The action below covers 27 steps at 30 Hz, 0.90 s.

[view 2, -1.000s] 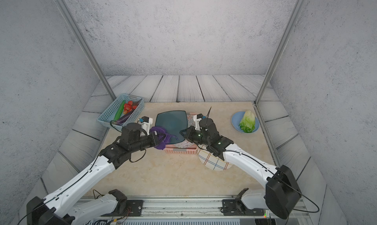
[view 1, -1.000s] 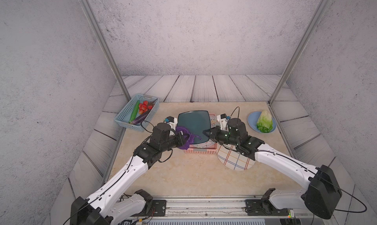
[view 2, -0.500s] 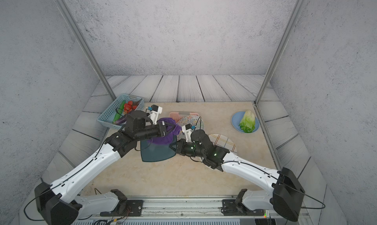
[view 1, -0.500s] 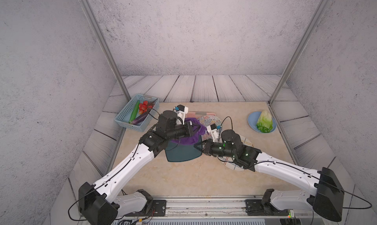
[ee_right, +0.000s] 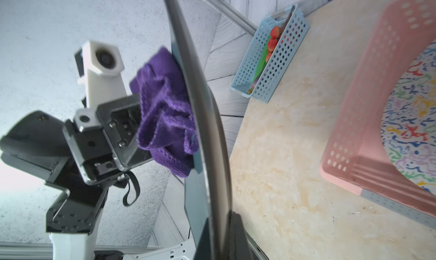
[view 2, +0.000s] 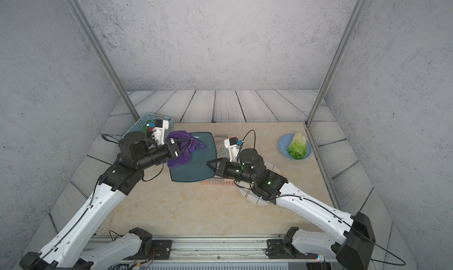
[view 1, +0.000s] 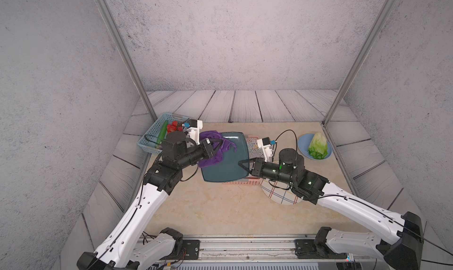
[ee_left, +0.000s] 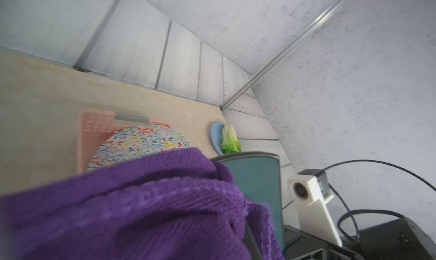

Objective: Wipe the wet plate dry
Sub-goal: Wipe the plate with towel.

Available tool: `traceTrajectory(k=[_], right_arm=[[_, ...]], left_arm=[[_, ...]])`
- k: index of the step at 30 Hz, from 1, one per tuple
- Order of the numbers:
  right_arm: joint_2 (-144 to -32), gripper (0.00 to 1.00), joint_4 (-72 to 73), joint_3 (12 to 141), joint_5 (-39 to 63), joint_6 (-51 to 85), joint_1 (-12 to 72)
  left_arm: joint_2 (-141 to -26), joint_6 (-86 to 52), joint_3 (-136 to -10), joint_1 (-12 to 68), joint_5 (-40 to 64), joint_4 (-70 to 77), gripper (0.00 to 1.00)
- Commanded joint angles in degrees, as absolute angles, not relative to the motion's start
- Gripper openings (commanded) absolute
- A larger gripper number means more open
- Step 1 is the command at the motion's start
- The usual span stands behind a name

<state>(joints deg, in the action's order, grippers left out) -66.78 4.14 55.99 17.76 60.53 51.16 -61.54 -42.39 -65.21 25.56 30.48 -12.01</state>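
Note:
A dark teal square plate [view 1: 228, 163] [view 2: 196, 165] hangs tilted above the table, over the pink basket. My right gripper [view 1: 242, 164] [view 2: 210, 165] is shut on the plate's right edge; in the right wrist view its jaws [ee_right: 219, 223] pinch the thin rim [ee_right: 205, 129]. My left gripper [view 1: 221, 141] [view 2: 190, 141] is shut on a bunched purple cloth [view 1: 212, 148] [view 2: 180, 150] [ee_right: 162, 110]. The cloth presses against the plate's far left part. In the left wrist view the cloth [ee_left: 129, 211] hides the fingertips, with the plate [ee_left: 257, 183] beside it.
A pink basket [view 1: 242, 182] under the plate holds a speckled plate [view 1: 252, 145]. A plaid plate [view 1: 279, 195] lies beneath my right arm. A blue basket [view 1: 152, 139] of vegetables sits at the back left, and a blue dish [view 1: 327, 153] with lettuce at the right.
The plate was lower and nearer the front half a second ago; it now sits higher and farther back over the pink basket. The cloth has shifted toward the plate's far left corner.

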Motion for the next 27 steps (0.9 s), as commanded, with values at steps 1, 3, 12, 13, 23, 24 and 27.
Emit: traceTrajectory(k=[1, 3, 12, 13, 23, 24, 27], right_arm=[[-67.0, 0.0, 19.0, 57.7, 20.5, 59.0, 52.0], [-67.5, 0.0, 19.5, 59.0, 20.0, 59.5, 50.4], [-62.9, 0.0, 27.6, 57.4, 25.7, 71.8, 35.7], [-62.0, 0.0, 28.7, 56.4, 25.9, 72.5, 35.1], [-59.9, 0.0, 44.9, 50.0, 26.9, 80.3, 34.6], [-61.0, 0.0, 46.5, 50.5, 28.4, 81.1, 34.6], [-64.2, 0.0, 53.0, 51.4, 32.4, 83.8, 34.7]], left_arm=[[-67.1, -38.7, -68.3, 33.1, 36.0, -11.9, 0.0], [-67.4, -36.6, -69.0, 37.1, 33.2, -14.0, 0.0], [-57.6, -56.0, -62.5, 28.9, 36.5, 1.4, 0.0], [-57.4, -61.0, -61.8, 26.9, 37.9, 6.0, 0.0], [-58.1, -100.1, -55.2, 21.7, 29.3, 43.1, 0.0], [-57.9, -101.6, -55.1, 21.8, 28.1, 44.1, 0.0], [-57.6, -105.0, -55.1, 21.8, 24.8, 46.6, 0.0]])
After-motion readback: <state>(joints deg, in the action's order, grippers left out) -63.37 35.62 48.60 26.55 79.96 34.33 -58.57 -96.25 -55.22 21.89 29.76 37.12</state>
